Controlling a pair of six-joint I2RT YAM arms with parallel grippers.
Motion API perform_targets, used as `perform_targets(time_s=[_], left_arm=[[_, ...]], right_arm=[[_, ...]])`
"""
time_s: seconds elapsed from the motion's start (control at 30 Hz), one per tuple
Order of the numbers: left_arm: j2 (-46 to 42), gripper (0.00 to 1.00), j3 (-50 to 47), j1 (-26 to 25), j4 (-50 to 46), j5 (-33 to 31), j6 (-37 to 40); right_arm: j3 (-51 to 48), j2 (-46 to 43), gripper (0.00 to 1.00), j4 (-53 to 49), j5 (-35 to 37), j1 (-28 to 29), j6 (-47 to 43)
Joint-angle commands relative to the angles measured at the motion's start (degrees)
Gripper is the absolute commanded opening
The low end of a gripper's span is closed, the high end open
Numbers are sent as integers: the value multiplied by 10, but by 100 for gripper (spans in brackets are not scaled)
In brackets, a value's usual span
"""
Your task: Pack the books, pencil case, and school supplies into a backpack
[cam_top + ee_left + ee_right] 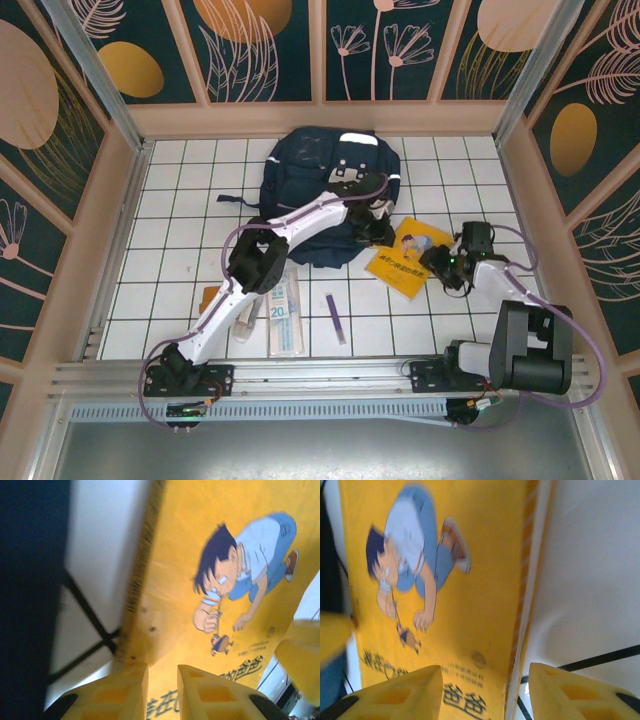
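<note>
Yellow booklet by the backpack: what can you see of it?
The yellow booklet is thin and papery, closed, cover up: a cartoon boy in blue crouching, dark print below. It lies cornerwise on the white tiled table, right of the navy backpack. The left gripper is at its left edge, the right gripper astride its right edge; contact is unclear.

Booklet [410, 265] lies right of backpack [310, 160]; pen [335, 318] right of flat pack [283, 320], both before backpack.

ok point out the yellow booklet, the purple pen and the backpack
yellow booklet [408, 262]: top external view, middle of its cover
purple pen [335, 318]: top external view, middle of its barrel
backpack [312, 160]: top external view, bare navy top panel
</note>
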Motion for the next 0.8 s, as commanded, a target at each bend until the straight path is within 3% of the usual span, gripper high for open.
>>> perform_targets(time_s=[0.0,0.1,0.2,0.33,0.53,0.77], left_arm=[[-10,22,-11,-11,-12,17,-7],[-15,30,-15,-12,-14,-5,0],[-15,40,-22,-10,-19,-29,8],[-11,43,-18,-10,-38,-83,19],[-40,50,-27,-10,-45,-182,31],[-43,51,-36,-11,-73,-253,31]], right_arm=[[46,7,57,-101,84,5,31],[50,9,57,-104,75,5,30],[39,27,51,-72,40,5,14],[29,66,37,-29,-1,5,-17],[35,108,14,-28,34,-2,-43],[35,108,8,-21,37,-6,-57]])
